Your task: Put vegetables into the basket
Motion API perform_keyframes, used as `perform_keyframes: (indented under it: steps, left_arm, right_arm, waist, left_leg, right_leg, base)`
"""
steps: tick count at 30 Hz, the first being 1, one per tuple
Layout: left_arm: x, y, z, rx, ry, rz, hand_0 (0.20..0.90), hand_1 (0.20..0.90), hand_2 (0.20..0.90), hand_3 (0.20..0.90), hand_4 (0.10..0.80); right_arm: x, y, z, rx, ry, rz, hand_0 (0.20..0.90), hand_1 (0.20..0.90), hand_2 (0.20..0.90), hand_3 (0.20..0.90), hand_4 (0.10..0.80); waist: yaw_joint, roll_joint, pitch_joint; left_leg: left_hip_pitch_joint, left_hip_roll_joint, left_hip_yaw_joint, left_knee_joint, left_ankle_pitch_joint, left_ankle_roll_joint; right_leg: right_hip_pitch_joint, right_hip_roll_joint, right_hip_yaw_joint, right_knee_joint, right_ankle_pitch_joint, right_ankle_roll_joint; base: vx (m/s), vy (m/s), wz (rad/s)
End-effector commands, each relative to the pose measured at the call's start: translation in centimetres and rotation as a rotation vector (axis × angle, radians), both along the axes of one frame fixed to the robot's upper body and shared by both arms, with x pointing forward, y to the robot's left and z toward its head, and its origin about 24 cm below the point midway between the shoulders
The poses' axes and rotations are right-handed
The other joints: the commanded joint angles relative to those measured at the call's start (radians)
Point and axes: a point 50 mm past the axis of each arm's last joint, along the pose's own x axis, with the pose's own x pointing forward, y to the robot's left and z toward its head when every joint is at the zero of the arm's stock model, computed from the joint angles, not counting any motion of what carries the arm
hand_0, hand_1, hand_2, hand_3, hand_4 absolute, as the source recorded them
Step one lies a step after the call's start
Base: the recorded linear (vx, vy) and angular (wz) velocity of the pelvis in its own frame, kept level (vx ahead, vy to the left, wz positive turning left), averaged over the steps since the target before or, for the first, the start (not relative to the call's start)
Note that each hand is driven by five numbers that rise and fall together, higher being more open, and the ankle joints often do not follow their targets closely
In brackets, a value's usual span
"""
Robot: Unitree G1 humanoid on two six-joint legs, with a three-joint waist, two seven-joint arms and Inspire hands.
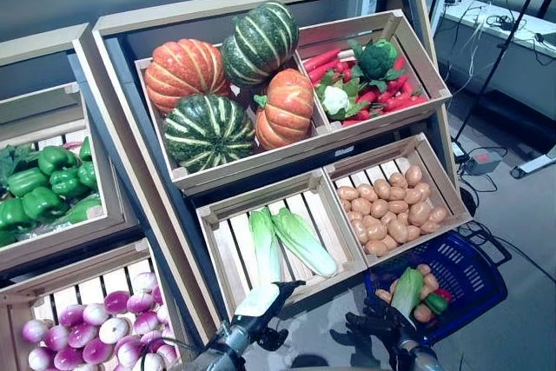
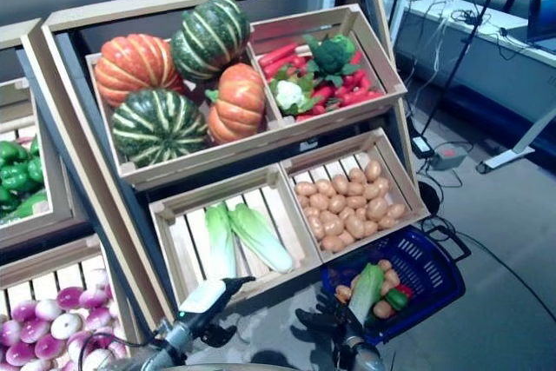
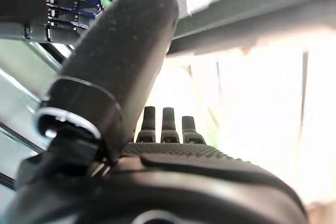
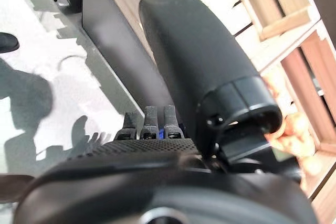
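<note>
Down at the near edge, the left robot hand [image 1: 261, 301] hangs just short of the lower middle crate [image 1: 228, 260], fingers straight and apart, clamped on nothing. Two pale green cabbages [image 1: 287, 241] lie in that crate, straight ahead of it and slightly up the slope, their long axes running from the front lip toward the back. Reaching along that axis looks like the natural line.

Over on the other side, the right robot hand [image 1: 382, 329] sits at the rim of the blue basket [image 1: 482, 280], fingers spread and relaxed, gripping nothing. A cabbage [image 1: 407, 291] already rests in the basket with potatoes and a green pepper.

Judging by position, the left is clearly nearer the crate, the right nearer the basket.
</note>
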Motion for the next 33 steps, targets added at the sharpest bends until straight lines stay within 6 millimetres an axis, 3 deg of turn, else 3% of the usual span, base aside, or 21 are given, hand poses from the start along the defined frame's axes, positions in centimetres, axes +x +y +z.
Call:
perform_keyframes:
  steps: [1,5,10,13,16,20,24,27,33]
  left_arm:
    - [6.6,3.1,4.6,0.153,-0.311,-0.059,0.900,0.900,0.900,0.900,0.800]
    - [9.0,5.6,7.2,0.359,-0.400,-0.141,0.900,0.900,0.900,0.900,0.800]
    - [10.6,6.9,9.4,0.490,-0.468,-0.177,0.900,0.900,0.900,0.900,0.800]
    - [11.4,6.9,10.4,0.532,-0.516,-0.187,0.900,0.900,0.900,0.900,0.800]
    - [12.9,6.7,11.8,0.553,-0.573,-0.196,0.900,0.900,0.900,0.900,0.800]
    - [15.4,7.3,15.0,0.592,-0.666,-0.196,0.900,0.900,0.900,0.900,0.800]
    - [16.1,7.5,16.7,0.600,-0.735,-0.220,0.900,0.900,0.900,0.900,0.800]
    - [17.1,7.7,19.7,0.642,-0.825,-0.249,0.900,0.900,0.900,0.900,0.800]
    - [17.9,8.2,22.0,0.703,-0.884,-0.236,0.900,0.900,0.900,0.900,0.800]
  right_arm:
    - [4.2,-0.4,1.6,-0.013,-0.118,0.014,0.900,0.900,0.900,0.900,0.800]
    - [3.7,-1.3,1.6,-0.029,-0.106,0.024,0.900,0.900,0.900,0.900,0.800]
    - [4.0,-2.1,2.0,-0.053,-0.105,0.042,0.900,0.900,0.900,0.900,0.800]
    - [4.9,-3.0,2.6,-0.087,-0.121,0.047,0.900,0.900,0.900,0.900,0.800]
    - [7.3,-4.2,4.3,-0.095,-0.197,0.022,0.900,0.900,0.900,0.900,0.800]
    - [11.3,-3.8,6.8,-0.094,-0.325,0.030,0.900,0.900,0.900,0.900,0.800]
    - [12.3,-3.9,7.8,-0.095,-0.383,0.030,0.900,0.900,0.900,0.900,0.800]
    - [13.9,-5.1,9.9,-0.110,-0.454,0.024,0.900,0.900,0.900,0.900,0.800]
    - [14.5,-6.9,11.2,-0.130,-0.485,-0.024,0.900,0.900,0.900,0.900,0.800]
  waist:
    - [-0.024,-0.034,0.012]
    - [-0.044,-0.023,0.009]
    - [-0.051,-0.019,0.035]
    - [-0.051,-0.016,0.064]
    - [-0.051,-0.008,0.122]
    - [-0.063,-0.032,0.222]
    - [-0.064,-0.049,0.256]
    - [-0.068,-0.057,0.296]
    - [-0.069,-0.058,0.315]
  left_leg:
    - [0.000,-0.011,0.034,0.002,-0.026,0.009]
    - [-0.004,-0.017,0.041,0.002,-0.023,0.012]
    - [-0.029,-0.014,0.045,0.042,-0.013,0.009]
    - [-0.080,-0.014,0.035,0.100,-0.021,0.003]
    - [-0.165,-0.012,0.019,0.184,-0.033,0.004]
    - [-0.334,0.016,0.015,0.398,-0.092,0.006]
    - [-0.433,0.031,0.008,0.529,-0.147,0.010]
    - [-0.549,0.058,0.016,0.679,-0.211,0.017]
    - [-0.677,0.093,-0.013,0.880,-0.303,0.018]
  right_leg:
    - [0.011,-0.026,0.026,0.011,0.007,-0.009]
    - [0.003,-0.026,0.035,0.018,0.006,-0.004]
    - [-0.035,-0.033,0.045,0.070,-0.012,-0.012]
    - [-0.072,-0.040,0.052,0.094,-0.014,-0.024]
    - [-0.161,-0.044,0.064,0.200,-0.049,-0.046]
    - [-0.348,-0.068,0.099,0.418,-0.107,-0.070]
    - [-0.432,-0.080,0.111,0.520,-0.144,-0.077]
    - [-0.547,-0.101,0.127,0.682,-0.197,-0.080]
    - [-0.674,-0.140,0.152,0.884,-0.271,-0.087]
  base:
    - [0.040,0.057,-0.05]
    - [0.038,0.051,-0.03]
    - [-0.002,0.056,-0.09]
    - [-0.108,0.104,-0.14]
    - [-0.237,0.121,-0.05]
    - [-0.315,-0.009,-0.03]
    - [-0.162,-0.001,0.07]
    - [-0.206,0.029,-0.01]
    - [-0.074,0.036,0.07]
